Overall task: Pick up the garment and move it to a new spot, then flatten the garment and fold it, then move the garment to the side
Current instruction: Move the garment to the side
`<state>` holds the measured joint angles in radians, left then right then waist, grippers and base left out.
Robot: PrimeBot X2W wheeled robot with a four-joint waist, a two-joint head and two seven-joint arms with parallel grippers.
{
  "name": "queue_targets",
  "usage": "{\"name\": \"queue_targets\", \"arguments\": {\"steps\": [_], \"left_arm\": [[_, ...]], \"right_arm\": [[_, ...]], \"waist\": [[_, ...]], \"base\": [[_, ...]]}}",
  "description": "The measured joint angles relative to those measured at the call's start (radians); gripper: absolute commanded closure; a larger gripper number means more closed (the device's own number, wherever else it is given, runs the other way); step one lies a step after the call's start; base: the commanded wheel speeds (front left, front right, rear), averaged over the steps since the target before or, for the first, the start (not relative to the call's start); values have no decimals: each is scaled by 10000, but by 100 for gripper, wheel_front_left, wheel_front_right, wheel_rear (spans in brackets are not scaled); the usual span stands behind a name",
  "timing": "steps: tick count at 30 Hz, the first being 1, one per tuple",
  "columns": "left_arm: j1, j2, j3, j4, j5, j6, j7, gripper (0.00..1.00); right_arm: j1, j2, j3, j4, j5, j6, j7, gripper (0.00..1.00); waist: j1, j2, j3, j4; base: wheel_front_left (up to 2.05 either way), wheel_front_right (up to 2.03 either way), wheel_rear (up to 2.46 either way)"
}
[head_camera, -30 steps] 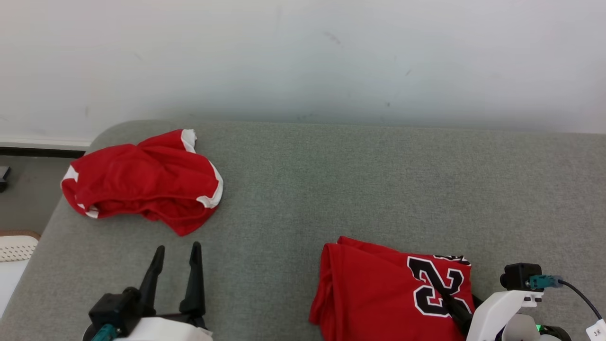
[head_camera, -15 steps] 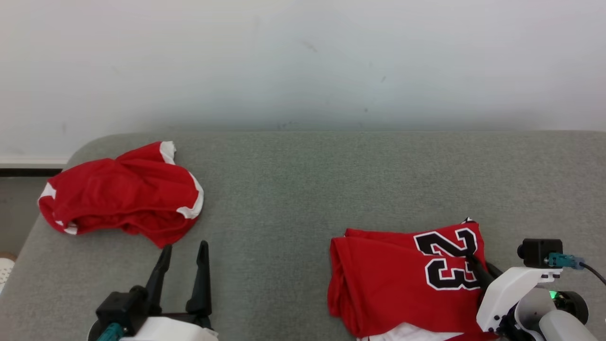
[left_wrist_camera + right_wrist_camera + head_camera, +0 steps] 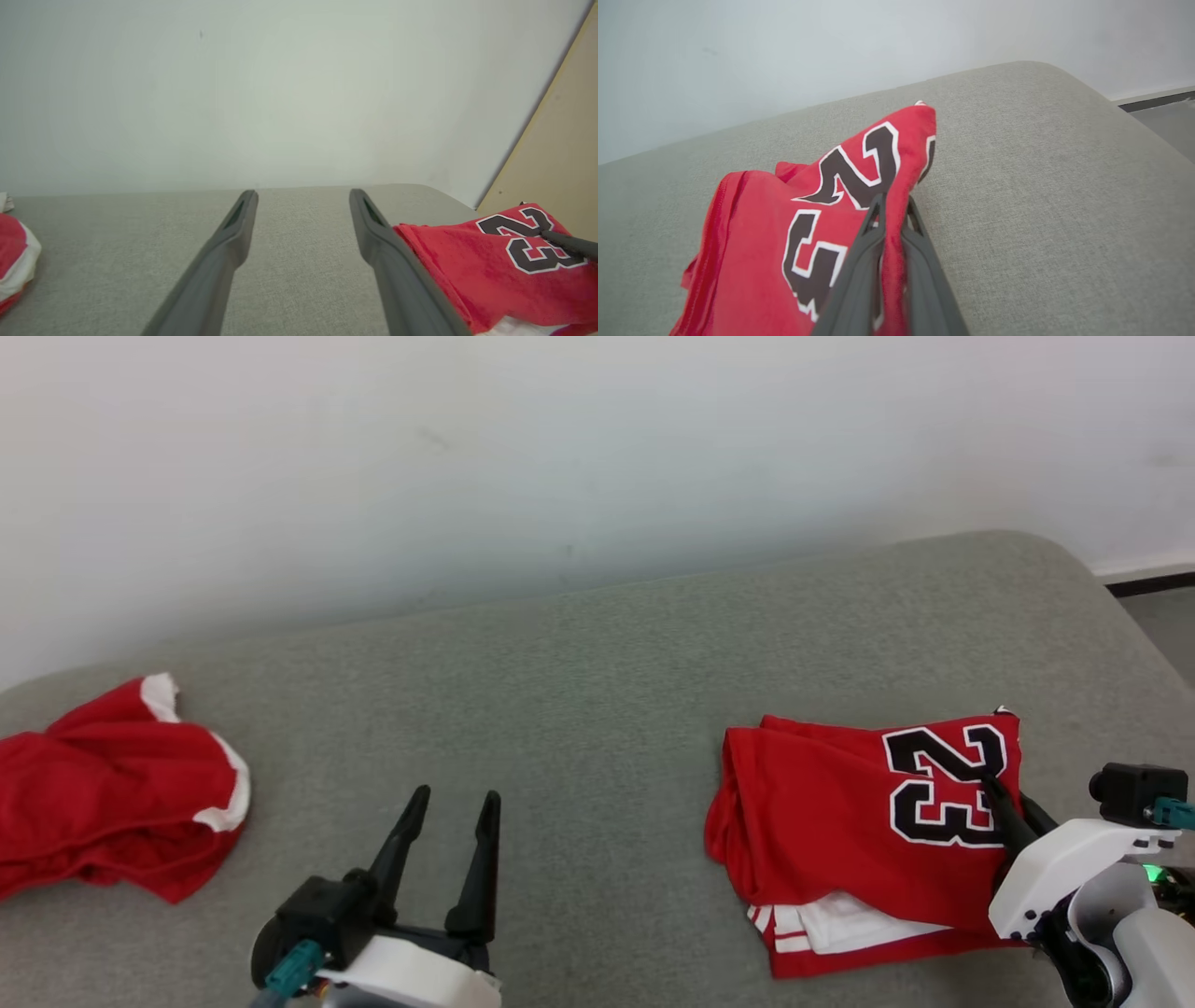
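Two grippers: right clamped on jersey, left spread

The right gripper has its two dark fingers pressed together on a fold of the red jersey, at the edge that carries the black number 23. Beyond the fingertips the fabric rises to a peak. The rest of the jersey lies folded on the right part of the grey cushion, with a white striped layer showing at its near edge. The left gripper hovers with fingers apart, gripping nothing, left of the jersey. A second red garment, white-trimmed and crumpled, lies at the cushion's far left, well apart. A pale wall stands behind.
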<state>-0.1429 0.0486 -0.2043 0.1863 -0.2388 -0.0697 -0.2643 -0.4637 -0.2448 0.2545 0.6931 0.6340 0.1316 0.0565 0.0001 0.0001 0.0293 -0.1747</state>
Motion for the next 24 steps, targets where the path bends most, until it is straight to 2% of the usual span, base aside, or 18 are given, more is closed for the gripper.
{"name": "queue_targets", "arguments": {"steps": [7, 12, 20, 24], "left_arm": [[-276, 0, -660, 115, 0, 10, 0, 0], [-471, -4, -997, 211, 0, 50, 2, 0], [-886, -4, -1120, 215, 199, 59, 2, 0], [-1179, 10, -1087, 205, 387, -2, 2, 0]], "right_arm": [[8, -98, -96, -27, 105, 0, -194, 100], [11, -84, -100, -94, 194, 0, -280, 100], [-274, -163, -59, -222, 322, 0, -403, 100], [-1109, -518, -73, -307, 433, 0, -491, 100]], "waist": [[0, 0, 186, -1123], [0, 0, 371, -1666], [0, 0, 949, -1665], [0, 0, 1494, -1447]], "base": [[0, 0, 0], [0, 0, 0], [0, 0, 0], [0, 0, 0]]}}
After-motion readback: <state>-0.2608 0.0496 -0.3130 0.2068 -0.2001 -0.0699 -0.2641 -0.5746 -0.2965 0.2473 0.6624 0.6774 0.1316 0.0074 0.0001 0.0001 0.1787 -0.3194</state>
